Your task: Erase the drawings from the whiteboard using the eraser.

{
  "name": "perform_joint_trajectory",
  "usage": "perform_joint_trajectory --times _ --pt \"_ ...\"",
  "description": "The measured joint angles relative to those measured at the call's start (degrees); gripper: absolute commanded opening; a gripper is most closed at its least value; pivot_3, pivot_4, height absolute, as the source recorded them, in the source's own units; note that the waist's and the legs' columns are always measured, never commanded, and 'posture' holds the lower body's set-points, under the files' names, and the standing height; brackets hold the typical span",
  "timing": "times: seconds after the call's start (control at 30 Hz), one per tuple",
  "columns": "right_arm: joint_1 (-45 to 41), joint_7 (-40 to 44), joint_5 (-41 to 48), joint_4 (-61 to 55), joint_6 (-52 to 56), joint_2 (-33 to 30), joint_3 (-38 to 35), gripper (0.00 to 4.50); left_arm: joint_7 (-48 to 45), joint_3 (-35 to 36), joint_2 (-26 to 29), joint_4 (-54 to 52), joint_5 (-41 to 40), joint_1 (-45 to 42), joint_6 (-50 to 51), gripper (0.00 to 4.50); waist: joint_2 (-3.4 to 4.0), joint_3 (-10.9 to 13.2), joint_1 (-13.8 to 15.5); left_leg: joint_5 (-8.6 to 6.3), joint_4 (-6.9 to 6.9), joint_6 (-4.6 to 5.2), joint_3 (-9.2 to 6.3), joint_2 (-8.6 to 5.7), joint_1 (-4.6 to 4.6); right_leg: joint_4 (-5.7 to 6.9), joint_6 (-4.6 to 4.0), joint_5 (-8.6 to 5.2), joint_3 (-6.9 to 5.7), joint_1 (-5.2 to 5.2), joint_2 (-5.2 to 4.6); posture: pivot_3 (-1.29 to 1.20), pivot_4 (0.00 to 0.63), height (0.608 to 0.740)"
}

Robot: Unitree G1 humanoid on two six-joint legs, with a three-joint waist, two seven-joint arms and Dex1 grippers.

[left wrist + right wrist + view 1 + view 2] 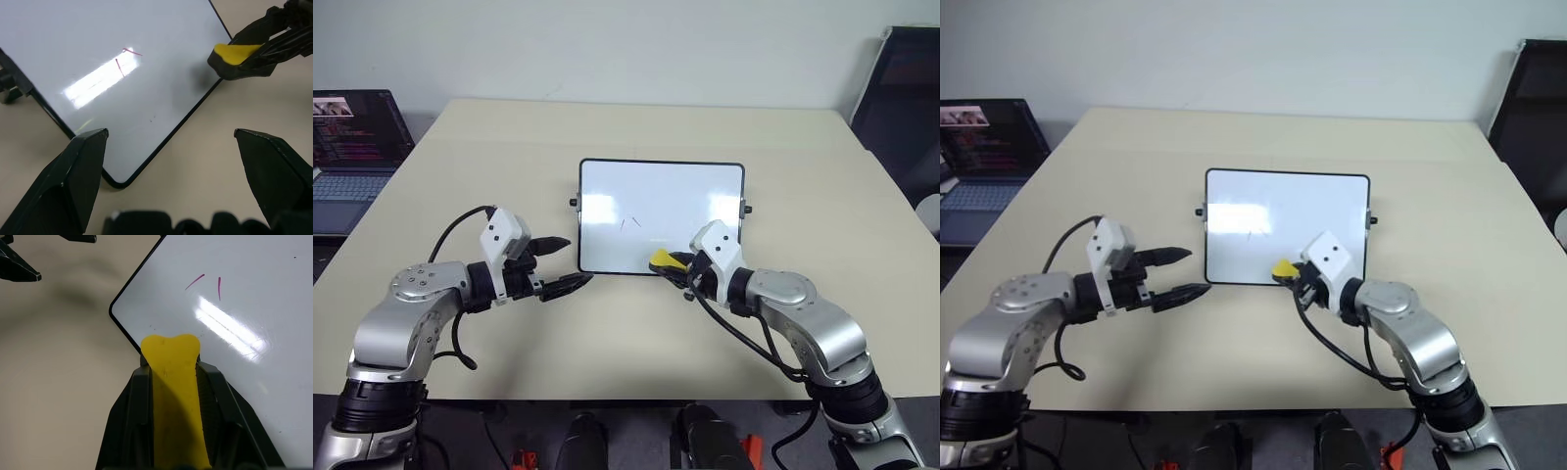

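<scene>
The whiteboard (661, 191) stands propped up in the middle of the tan table. Two thin red strokes, the drawings (631, 223), sit low on the board, left of centre; in the right wrist view the drawings (218, 288) lie ahead of the eraser's tip. My right gripper (677, 266) is shut on the yellow eraser (664, 260), whose tip pokes out over the board's near edge. In that same view the eraser (171, 377) is clamped between both fingers. My left gripper (576, 260) stands open beside the board's near left corner, nothing between its fingers.
An open laptop (352, 147) sits off the table's left side. A black panel (911, 88) stands at the far right. Bare table surface (636, 333) stretches in front of the board.
</scene>
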Motion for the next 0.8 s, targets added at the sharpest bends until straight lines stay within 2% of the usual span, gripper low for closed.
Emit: perform_joint_trajectory --times 0.3,0.4,0.57,0.8 --pt "-0.4 -0.9 -0.6 0.0 -1.3 0.3 1.4 0.87 -0.2 0.1 0.5 -0.4 -0.1 0.2 0.6 4.5 0.0 0.0 0.0 0.0 0.01 0.0 0.01 0.0 0.0 -0.01 0.0 0.0 0.0 0.0 0.0 0.0 0.15 0.74" --pt "-4.2 -1.1 -4.3 2.6 -6.0 0.2 4.9 0.87 -0.7 -0.1 0.5 1.1 0.3 0.9 -0.4 4.5 0.01 0.0 -0.3 0.0 0.02 0.0 0.03 0.0 0.02 0.03 -0.01 0.01 0.02 -0.03 0.0 0.0 0.15 0.74" --pt "-15.7 -2.3 -14.0 15.8 -17.2 2.2 12.8 0.86 -2.7 -2.5 1.9 3.3 2.9 1.7 -3.3 4.5 0.01 0.0 -0.3 0.0 0.03 0.0 0.04 0.0 0.03 0.04 -0.01 0.02 0.01 -0.04 0.01 0.0 0.15 0.74" --pt "-23.2 -6.5 -22.0 34.9 -29.3 8.2 14.3 0.86 -4.8 -3.9 2.6 5.6 4.9 3.1 -6.2 4.5 0.01 0.0 0.0 0.0 -0.06 0.0 0.02 0.01 -0.03 0.01 0.01 0.02 -0.03 -0.04 0.01 0.0 0.15 0.74"
